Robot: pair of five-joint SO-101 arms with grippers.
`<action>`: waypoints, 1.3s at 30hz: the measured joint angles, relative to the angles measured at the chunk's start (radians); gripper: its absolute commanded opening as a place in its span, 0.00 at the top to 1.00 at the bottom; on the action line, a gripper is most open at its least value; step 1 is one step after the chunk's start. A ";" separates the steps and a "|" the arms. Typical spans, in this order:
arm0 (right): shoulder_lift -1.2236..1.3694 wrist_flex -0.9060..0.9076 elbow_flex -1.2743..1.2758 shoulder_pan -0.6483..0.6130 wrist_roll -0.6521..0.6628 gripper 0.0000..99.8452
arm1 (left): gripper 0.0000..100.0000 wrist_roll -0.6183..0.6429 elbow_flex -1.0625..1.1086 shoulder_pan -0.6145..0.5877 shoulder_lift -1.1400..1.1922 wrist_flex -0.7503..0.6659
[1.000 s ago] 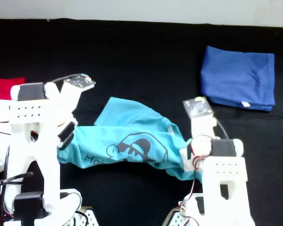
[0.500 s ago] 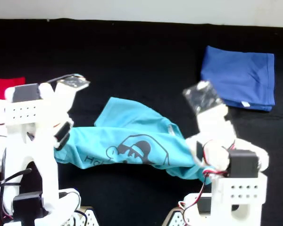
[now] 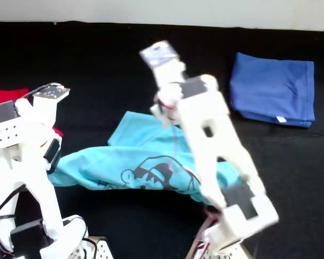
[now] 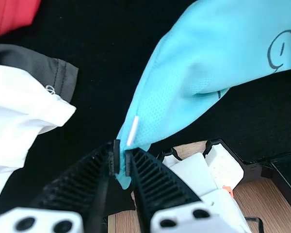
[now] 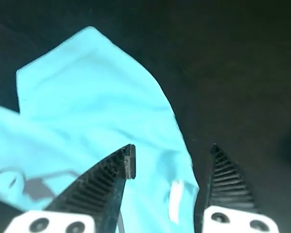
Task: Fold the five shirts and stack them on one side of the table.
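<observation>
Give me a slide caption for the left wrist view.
Left gripper shut on an edge of the teal shirt, white shirt and red shirt nearby.

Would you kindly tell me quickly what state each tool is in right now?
Left tool: shut on the teal shirt.
Right tool: open, holding nothing.

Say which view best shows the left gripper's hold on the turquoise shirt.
The left wrist view: the left gripper is shut on the turquoise shirt's edge. The high view shows most of the shirt, not the grip. The right wrist view shows another part under the open right gripper.
</observation>
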 measured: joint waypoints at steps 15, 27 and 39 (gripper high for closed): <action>0.529 -0.012 -0.443 -0.126 -0.005 0.77 | 0.99 0.000 0.000 -0.017 0.000 0.000; 0.710 0.002 -0.598 -0.126 -0.005 0.98 | 0.99 0.000 0.000 -0.017 0.000 0.000; 0.709 0.130 -0.689 -0.075 -0.003 0.99 | 0.99 0.000 0.000 -0.017 0.000 -0.034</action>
